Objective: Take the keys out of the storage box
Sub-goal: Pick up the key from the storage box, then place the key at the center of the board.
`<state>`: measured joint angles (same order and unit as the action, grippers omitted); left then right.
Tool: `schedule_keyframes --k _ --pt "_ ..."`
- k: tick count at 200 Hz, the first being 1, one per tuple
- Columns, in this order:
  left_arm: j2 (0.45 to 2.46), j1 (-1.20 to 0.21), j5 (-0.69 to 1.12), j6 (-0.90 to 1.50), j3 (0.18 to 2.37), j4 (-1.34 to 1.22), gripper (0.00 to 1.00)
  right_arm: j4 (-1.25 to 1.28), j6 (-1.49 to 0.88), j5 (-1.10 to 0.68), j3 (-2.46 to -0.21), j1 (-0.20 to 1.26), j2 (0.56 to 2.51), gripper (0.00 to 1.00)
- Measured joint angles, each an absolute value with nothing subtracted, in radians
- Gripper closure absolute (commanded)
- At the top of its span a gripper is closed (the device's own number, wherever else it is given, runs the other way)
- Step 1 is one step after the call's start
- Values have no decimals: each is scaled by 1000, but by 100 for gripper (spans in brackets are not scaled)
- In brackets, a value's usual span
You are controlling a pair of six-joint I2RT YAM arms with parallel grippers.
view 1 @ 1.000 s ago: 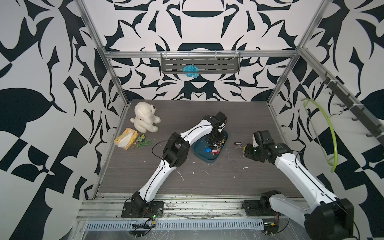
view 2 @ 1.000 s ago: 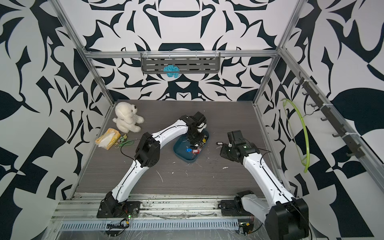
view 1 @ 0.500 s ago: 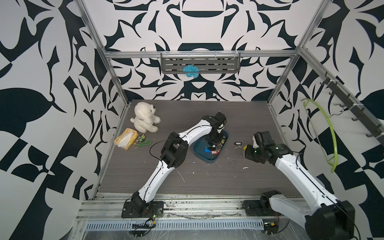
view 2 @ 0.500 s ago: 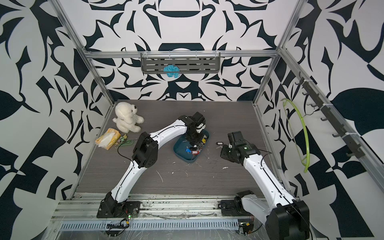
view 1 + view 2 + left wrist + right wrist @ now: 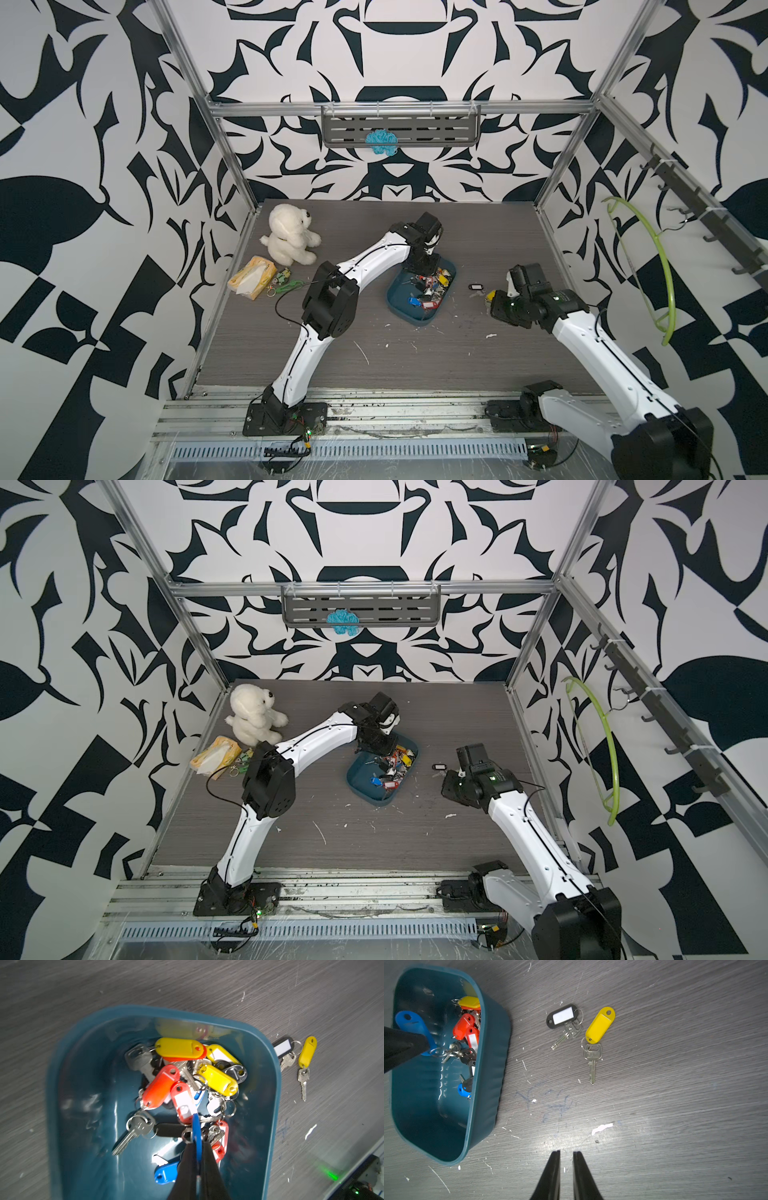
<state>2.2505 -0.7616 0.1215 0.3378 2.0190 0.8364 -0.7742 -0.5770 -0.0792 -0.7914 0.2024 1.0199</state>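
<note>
The teal storage box (image 5: 397, 305) (image 5: 358, 781) sits mid-table with a heap of keys (image 5: 428, 286) (image 5: 182, 1076) on red, yellow, blue and black tags at its far end. My left gripper (image 5: 197, 1144) (image 5: 424, 276) has risen over the box and is shut on a blue key tag (image 5: 196, 1130) (image 5: 411, 1022), whose ring and key hang below it. Two keys lie on the table right of the box, one on a black tag (image 5: 563, 1017) and one on a yellow tag (image 5: 600, 1024). My right gripper (image 5: 566, 1152) (image 5: 496, 305) hovers near them, narrowly open and holding nothing.
A white plush bear (image 5: 291, 237), a yellow tissue packet (image 5: 251, 278) and a green keychain (image 5: 286, 286) lie at the far left. A green hanger (image 5: 656, 266) hangs on the right wall. A grey shelf (image 5: 401, 129) is mounted on the back wall.
The left gripper has closed the last bit onto the blue tag, and its elbow has drifted slightly left. The right arm has barely moved.
</note>
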Motion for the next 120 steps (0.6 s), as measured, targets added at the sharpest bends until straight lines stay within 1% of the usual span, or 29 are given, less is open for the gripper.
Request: schedule_keyframes --k 28,56,91,120 --pt "2154 -723 126 382 1895 788 100 -775 -578 -87 -791 202 1019 83" --pt "2001 -657 114 427 1757 736 100 -775 -579 -96 -791 203 1020 83" --pt "1784 -518 95 487 1589 672 100 -775 -583 -101 -794 221 1029 83" --pt "1714 -407 90 509 1515 653 100 -771 -595 -101 -807 253 1057 83"
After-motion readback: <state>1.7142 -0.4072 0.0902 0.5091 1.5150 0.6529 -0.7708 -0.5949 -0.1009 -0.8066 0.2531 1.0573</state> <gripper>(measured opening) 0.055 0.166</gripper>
